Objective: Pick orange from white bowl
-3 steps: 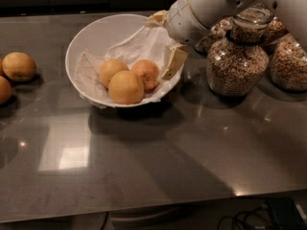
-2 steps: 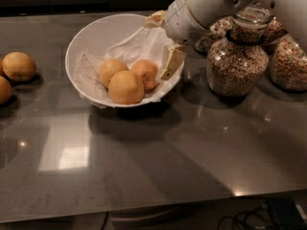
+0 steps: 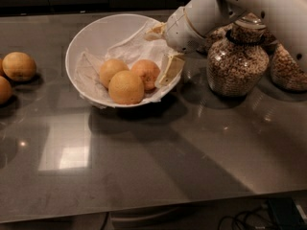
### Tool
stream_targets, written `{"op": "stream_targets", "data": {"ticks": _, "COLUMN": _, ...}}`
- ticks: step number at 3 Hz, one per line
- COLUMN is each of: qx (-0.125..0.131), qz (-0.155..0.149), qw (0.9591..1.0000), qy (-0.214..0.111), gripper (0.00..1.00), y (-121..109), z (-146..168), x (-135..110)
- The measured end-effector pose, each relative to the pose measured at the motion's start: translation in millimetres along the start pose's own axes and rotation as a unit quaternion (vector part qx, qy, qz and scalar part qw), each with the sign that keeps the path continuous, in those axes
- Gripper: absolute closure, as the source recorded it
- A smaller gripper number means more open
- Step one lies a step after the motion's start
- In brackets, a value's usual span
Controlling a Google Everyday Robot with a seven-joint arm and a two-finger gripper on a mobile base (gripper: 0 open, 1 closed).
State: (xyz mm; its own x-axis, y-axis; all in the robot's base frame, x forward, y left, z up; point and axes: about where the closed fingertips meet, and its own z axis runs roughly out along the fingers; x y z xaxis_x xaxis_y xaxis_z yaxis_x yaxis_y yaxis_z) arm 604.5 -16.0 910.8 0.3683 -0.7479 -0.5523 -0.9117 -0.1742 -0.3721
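Dim, warm light comes from above and behind, so the bowl (image 3: 91, 32) and the hand (image 3: 163, 50), fingers spread at the bowl's right rim, throw soft shadows forward across the dark worktop (image 3: 192, 176). A pale square of glare lies on the worktop's left, with small glints by the jars (image 3: 237, 66).

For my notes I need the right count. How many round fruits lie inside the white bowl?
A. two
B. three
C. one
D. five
B: in the white bowl lie the reddish orange, one paler fruit in front of it and another paler fruit on its left. The gripper is at the bowl's right rim, open, beside the orange and holding nothing.
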Motion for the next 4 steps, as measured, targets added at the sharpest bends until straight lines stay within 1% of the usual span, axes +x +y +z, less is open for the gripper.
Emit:
{"op": "stream_targets", "data": {"ticks": 1, "qx": -0.019, "qz": 0.013, "qw": 0.9997, "qy": -0.008, "gripper": 0.18, "y": 4, "z": 14, "x": 9}}
{"op": "stream_targets", "data": {"ticks": 2, "qx": -0.037, "qz": 0.015, "qw": 0.9991, "qy": -0.013, "gripper": 0.17, "y": 5, "z": 25, "x": 9}}
{"op": "stream_targets", "data": {"ticks": 3, "qx": -0.054, "qz": 0.007, "qw": 0.9984, "qy": -0.019, "gripper": 0.16, "y": 1, "z": 35, "x": 4}}
{"op": "stream_targets", "data": {"ticks": 4, "qx": -0.077, "qz": 0.005, "qw": 0.9967, "qy": -0.023, "gripper": 0.15, "y": -1, "z": 49, "x": 3}}
